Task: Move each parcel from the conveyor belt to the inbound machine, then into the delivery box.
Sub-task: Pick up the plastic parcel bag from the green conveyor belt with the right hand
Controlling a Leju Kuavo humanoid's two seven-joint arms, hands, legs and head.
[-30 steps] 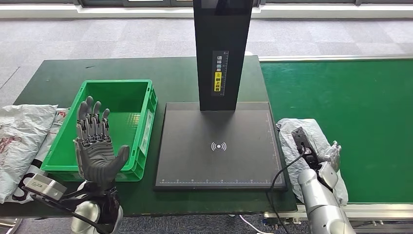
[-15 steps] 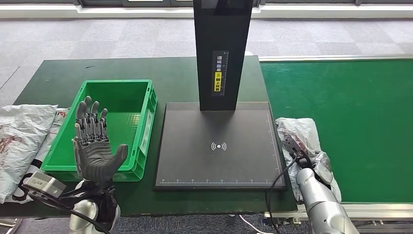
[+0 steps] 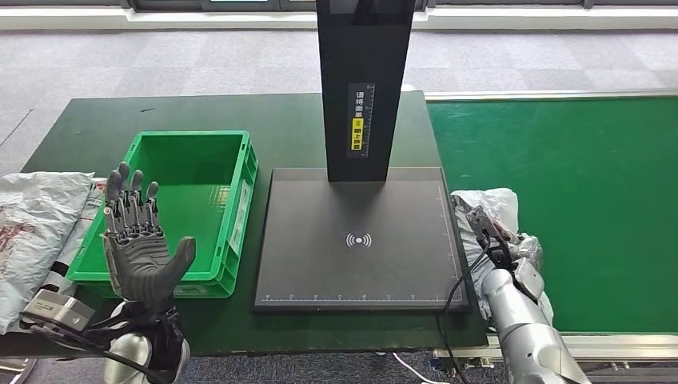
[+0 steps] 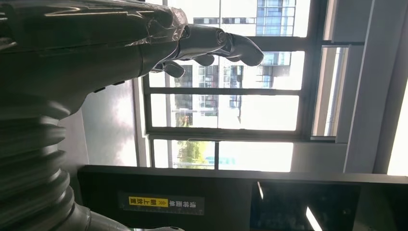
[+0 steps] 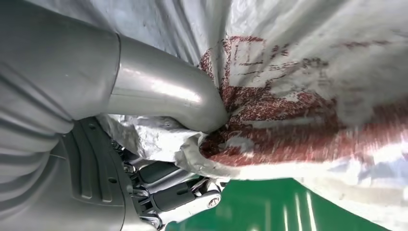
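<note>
From the head view, my right hand (image 3: 505,250) is on the parcel (image 3: 500,210), a crumpled grey-white poly bag lying at the near left edge of the green belt (image 3: 592,176), just right of the black scanner plate (image 3: 360,240) of the inbound machine. My left hand (image 3: 142,248) is raised, palm up and fingers spread, holding nothing, above the near wall of the green box (image 3: 240,172) on the dark surface (image 3: 88,120); more bagged parcels (image 3: 36,220) lie to the far left of it. In the left wrist view, my left hand (image 4: 144,43) has straight fingers with nothing between them, set against bright windows and the machine's dark post (image 4: 240,197). In the right wrist view, the thumb (image 5: 168,96) of my right hand (image 5: 159,144) presses into a fold of the bag (image 5: 298,96) while the darker fingers (image 5: 183,192) curl beneath, so I am gripping a bunch of film with red print showing. I judge the bag light, soft and slippery: it will sag and may slide through a pinch of loose plastic. Better to hold where the contents give the film some body, near the middle, and carry it low across to the plate.
</note>
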